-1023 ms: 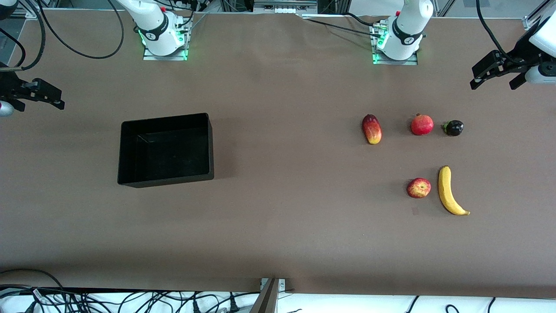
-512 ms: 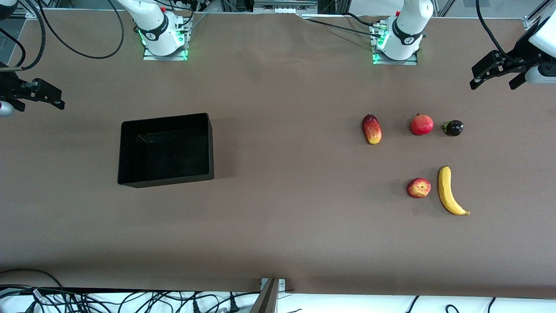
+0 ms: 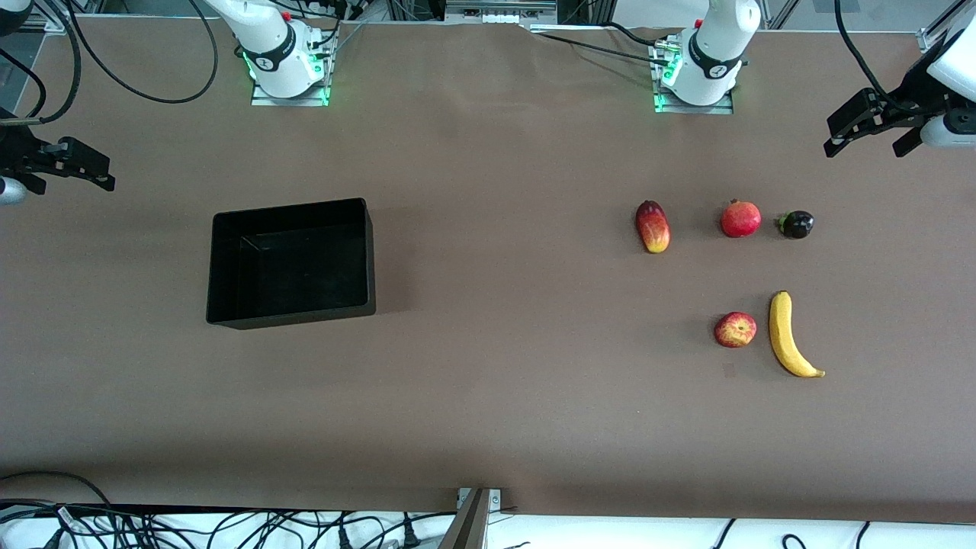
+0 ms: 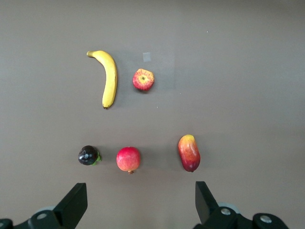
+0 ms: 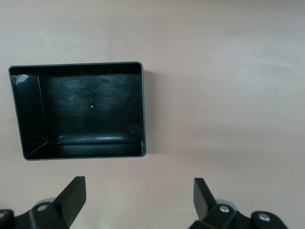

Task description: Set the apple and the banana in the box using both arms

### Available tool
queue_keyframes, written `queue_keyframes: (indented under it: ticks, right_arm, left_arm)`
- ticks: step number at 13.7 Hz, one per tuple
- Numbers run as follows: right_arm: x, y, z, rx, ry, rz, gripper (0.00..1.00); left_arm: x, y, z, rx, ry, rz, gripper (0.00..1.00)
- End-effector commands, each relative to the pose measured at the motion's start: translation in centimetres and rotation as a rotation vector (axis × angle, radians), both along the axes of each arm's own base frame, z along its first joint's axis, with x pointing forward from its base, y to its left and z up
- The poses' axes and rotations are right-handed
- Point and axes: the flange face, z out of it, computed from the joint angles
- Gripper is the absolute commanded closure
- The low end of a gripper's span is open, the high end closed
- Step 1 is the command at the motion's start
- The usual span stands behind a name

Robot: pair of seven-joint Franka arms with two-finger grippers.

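The apple (image 3: 735, 329), red with yellow streaks, lies on the table toward the left arm's end. The yellow banana (image 3: 787, 335) lies right beside it. Both also show in the left wrist view, the apple (image 4: 143, 79) and the banana (image 4: 109, 78). The black box (image 3: 291, 262) stands empty toward the right arm's end and shows in the upper left of the right wrist view (image 5: 81, 110). My left gripper (image 3: 867, 145) is open and empty, up over the table's left-arm end; its jaws (image 4: 138, 200) stand wide apart. My right gripper (image 3: 70, 179) is open and empty over the table's right-arm end, and it shows open in its own wrist view (image 5: 138, 195).
Three other fruits lie in a row farther from the front camera than the apple: an oval red-yellow fruit (image 3: 653, 226), a plain red round fruit with a crown tip (image 3: 740, 219) and a small dark fruit (image 3: 796, 224). Brown table between box and fruits is bare.
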Motion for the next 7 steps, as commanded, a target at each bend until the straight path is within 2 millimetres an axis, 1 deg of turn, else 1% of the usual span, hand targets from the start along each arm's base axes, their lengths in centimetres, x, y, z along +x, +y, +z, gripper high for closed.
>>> queue_keyframes:
  ticks: [1,3,5,6,7]
  right_arm:
    - [0.1,0.3,-0.4,-0.011,0.053,-0.015,0.0]
    - [-0.1,0.5,-0.7,-0.004,0.075,-0.025,0.0]
    - [0.9,0.9,-2.6,-0.002,0.104,0.0,0.0]
    - [0.8,1.2,-2.8,-0.001,0.116,0.007,0.0]
    - [0.8,1.2,-3.7,-0.001,0.13,0.009,0.0]
  left_arm:
    - [-0.2,-0.2,0.0,-0.025,-0.001,0.008,0.0]
    - [-0.2,-0.2,0.0,-0.025,-0.001,0.01,0.0]
    - [-0.2,-0.2,0.0,-0.025,-0.001,0.01,0.0]
    - [-0.2,-0.2,0.0,-0.025,-0.001,0.01,0.0]
    - [-0.2,-0.3,0.0,-0.025,-0.001,0.008,0.0]
